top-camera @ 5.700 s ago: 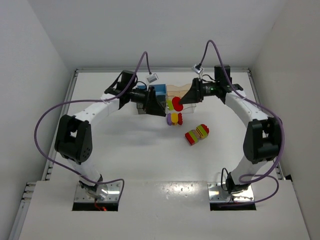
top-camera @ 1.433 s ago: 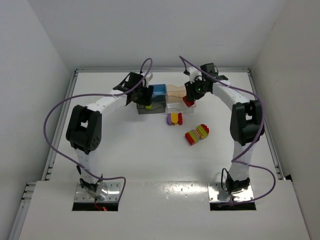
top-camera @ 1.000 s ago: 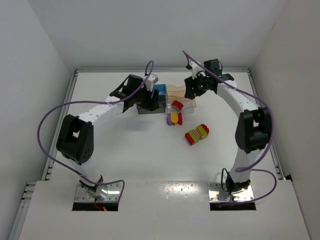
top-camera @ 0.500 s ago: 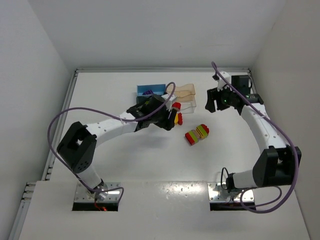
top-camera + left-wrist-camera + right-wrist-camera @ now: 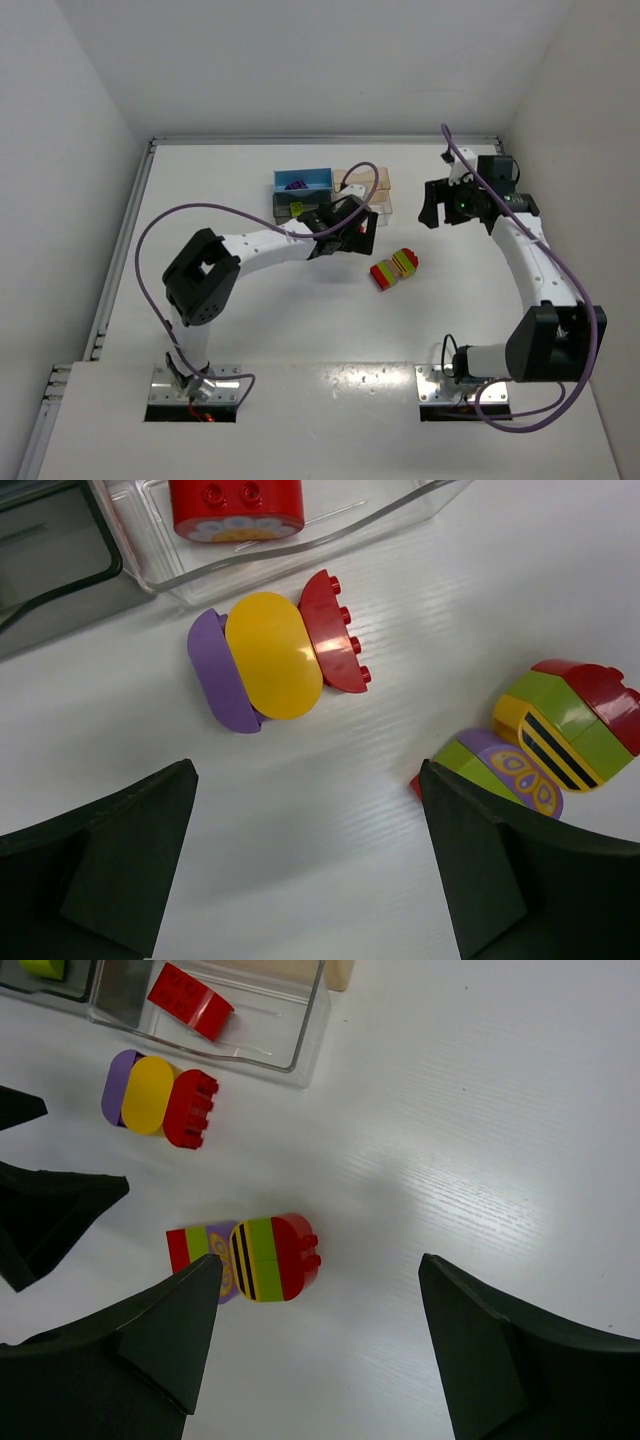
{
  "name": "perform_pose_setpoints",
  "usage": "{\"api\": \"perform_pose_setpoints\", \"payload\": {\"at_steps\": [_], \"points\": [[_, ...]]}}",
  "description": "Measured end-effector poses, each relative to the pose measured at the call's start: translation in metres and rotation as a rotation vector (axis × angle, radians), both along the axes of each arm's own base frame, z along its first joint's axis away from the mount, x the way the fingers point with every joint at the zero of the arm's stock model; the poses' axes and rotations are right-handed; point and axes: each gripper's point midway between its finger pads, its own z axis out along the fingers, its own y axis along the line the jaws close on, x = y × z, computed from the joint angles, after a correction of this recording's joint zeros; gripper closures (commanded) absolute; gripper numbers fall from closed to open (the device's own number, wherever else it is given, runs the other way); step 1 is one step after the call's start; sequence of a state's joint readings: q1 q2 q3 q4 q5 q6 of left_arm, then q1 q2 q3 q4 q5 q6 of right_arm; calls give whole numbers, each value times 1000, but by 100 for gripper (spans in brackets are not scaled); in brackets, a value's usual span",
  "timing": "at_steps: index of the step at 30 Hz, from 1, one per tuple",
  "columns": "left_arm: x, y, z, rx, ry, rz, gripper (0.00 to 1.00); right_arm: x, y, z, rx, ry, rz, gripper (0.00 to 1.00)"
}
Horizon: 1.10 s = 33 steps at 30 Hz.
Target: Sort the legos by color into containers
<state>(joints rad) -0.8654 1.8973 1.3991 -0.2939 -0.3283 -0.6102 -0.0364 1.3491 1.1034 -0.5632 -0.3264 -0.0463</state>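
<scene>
A purple, yellow and red lego clump (image 5: 270, 655) lies on the table beside the clear container (image 5: 330, 535), which holds a red lego (image 5: 235, 505). My left gripper (image 5: 310, 865) hovers open just short of that clump with nothing between its jaws; from above the left gripper (image 5: 358, 232) hides the clump. A second clump (image 5: 393, 268) of red, lime, yellow and purple lies to the right. My right gripper (image 5: 320, 1350) is open and empty, high above the bare table right of this clump (image 5: 250, 1258). The right gripper (image 5: 432, 205) is right of the containers (image 5: 330, 190).
The blue bin (image 5: 303, 180) holds a purple piece and the dark grey bin (image 5: 297, 207) a lime brick (image 5: 45, 968). The peach bin (image 5: 365, 180) sits at the back right of the block. The left gripper's fingers (image 5: 50, 1210) show at the left of the right wrist view.
The left arm swung from the bins out over the purple, yellow and red clump and opened wide. The right arm drew back to the right and opened; a red lego lies in the clear bin.
</scene>
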Motion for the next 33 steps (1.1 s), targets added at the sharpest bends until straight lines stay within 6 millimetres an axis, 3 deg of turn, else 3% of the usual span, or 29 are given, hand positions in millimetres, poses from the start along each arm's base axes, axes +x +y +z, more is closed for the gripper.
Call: {"api": "perform_pose_setpoints", "payload": {"at_steps": [11,18,33], "points": [[24,-8,-29,64,-10,88,0,-1,-1,1,30,4,2,19],[36,-12,-36,72,-23,133,0,-6,2,-4,44,24,12,18],[47,-7,-64,109,-14,204,0,-6,6,-8,61,41,26,16]]}}
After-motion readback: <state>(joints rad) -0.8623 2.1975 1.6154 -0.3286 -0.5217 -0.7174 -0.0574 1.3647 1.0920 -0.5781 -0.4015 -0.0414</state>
